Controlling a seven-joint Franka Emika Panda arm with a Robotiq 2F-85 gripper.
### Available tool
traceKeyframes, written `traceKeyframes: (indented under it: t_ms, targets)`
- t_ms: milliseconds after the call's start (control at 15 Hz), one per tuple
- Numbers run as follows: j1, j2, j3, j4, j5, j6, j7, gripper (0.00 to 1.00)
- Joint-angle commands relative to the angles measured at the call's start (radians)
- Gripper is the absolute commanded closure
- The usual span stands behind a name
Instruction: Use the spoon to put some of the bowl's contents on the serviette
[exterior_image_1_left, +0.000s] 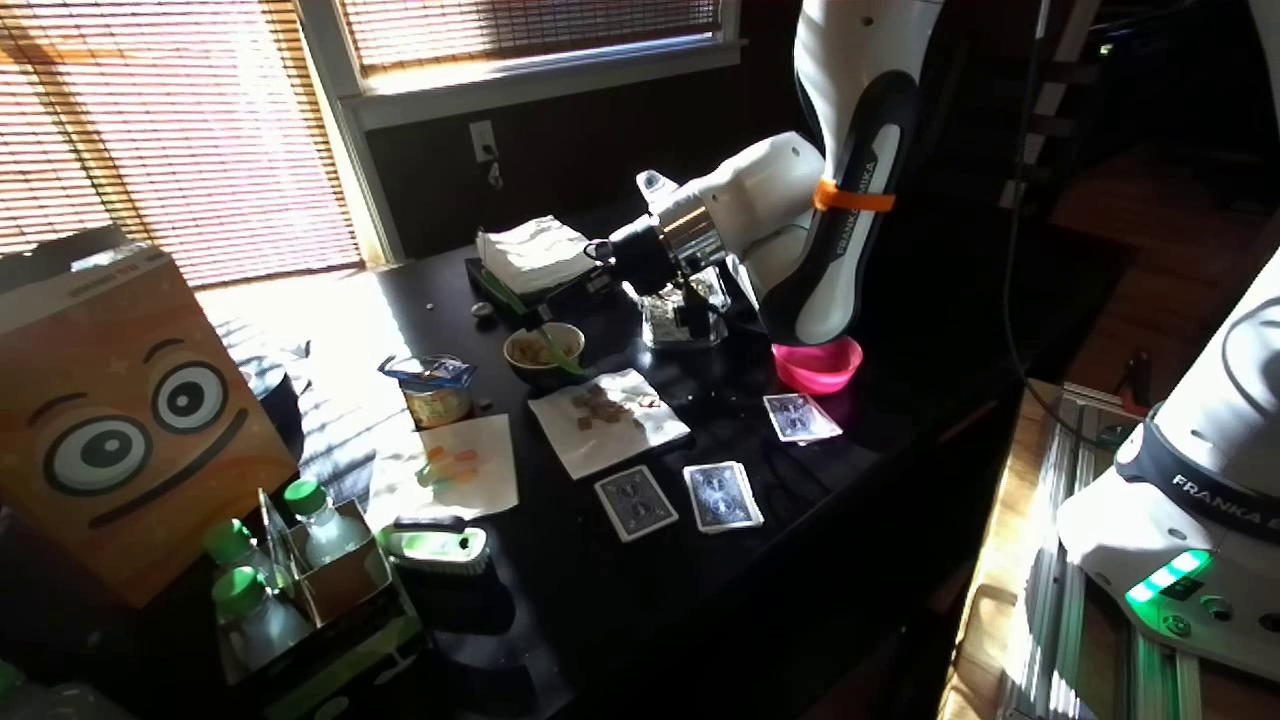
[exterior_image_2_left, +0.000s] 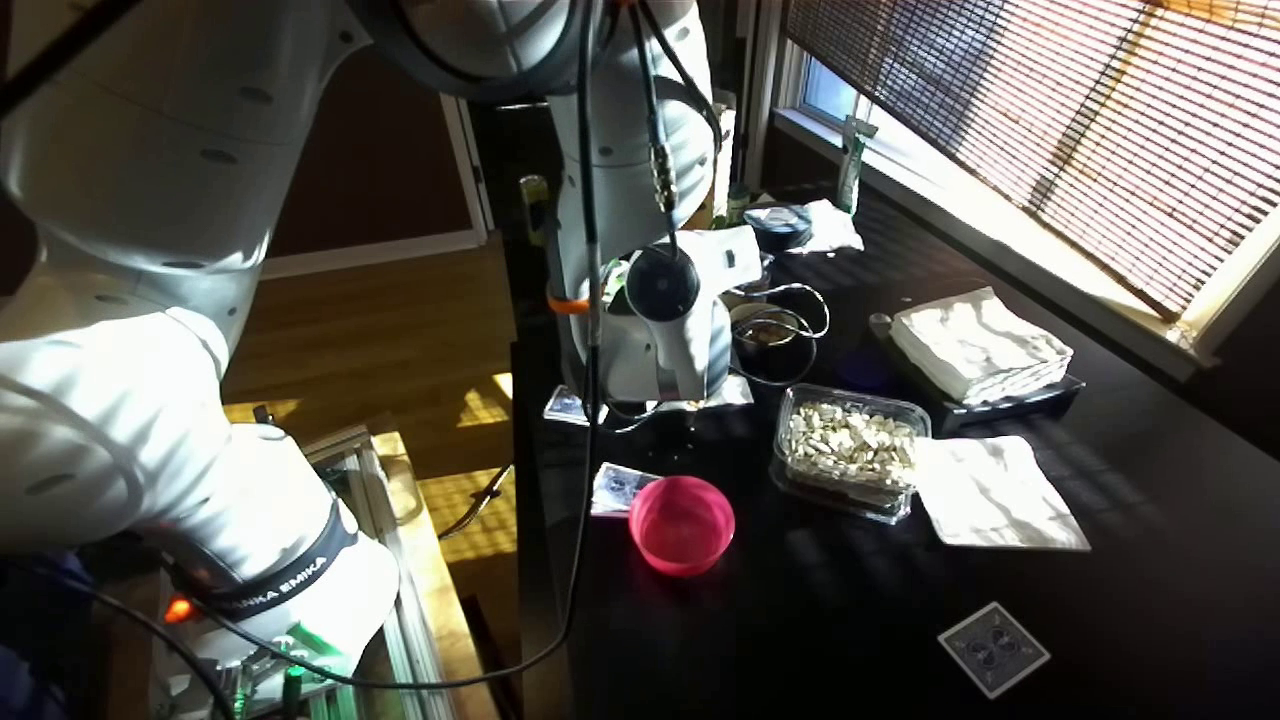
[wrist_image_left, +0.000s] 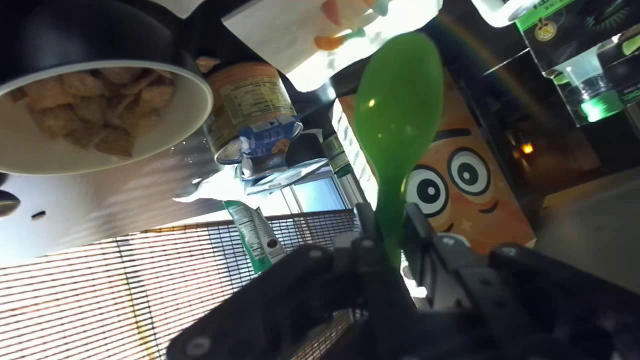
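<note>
Round bowl (wrist_image_left: 185, 117), cream inside and black outside, stands upper left in the wrist view, brown crumbly bits in it. Thin, roughly square white paper serviette (exterior_image_1_left: 635, 430), brown bits at its middle, lies just beside the bowl, near the centre of an exterior view. Black tabletop (exterior_image_2_left: 800, 620) shows between the bowl and a clear rectangular plastic tub (exterior_image_2_left: 840, 490); its edge runs down the frame left of centre in an exterior view, patterned playing cards (exterior_image_2_left: 617, 490) near it. White arm (exterior_image_1_left: 770, 190) hangs from upper right in an exterior view, wrist pointing toward frame left, gripper (wrist_image_left: 390, 215) tilted downward. Fingers nearly together, clamped on the handle of a smooth, glossy green plastic spoon (wrist_image_left: 400, 110). Spoon overlaps the bowl in an exterior view; contact cannot be told.
</note>
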Motion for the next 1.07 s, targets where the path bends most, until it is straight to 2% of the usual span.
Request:
traceKeyframes:
  t_ms: [0,267,467,600,1000]
  targets:
    - [-0.004,0.047,-0.002,0.062,-0.064,0.042,0.028,0.96]
    - [0.005,0.039,-0.011,0.072,-0.072,0.017,0.046,0.96]
    - [0.023,-0.054,-0.024,0.012,-0.02,-0.066,0.06,0.96]
    - [0.038,-0.148,-0.029,-0.035,0.003,-0.2,0.098,0.96]
    - [0.033,-0.343,0.038,-0.064,-0.081,-0.618,0.328,0.96]
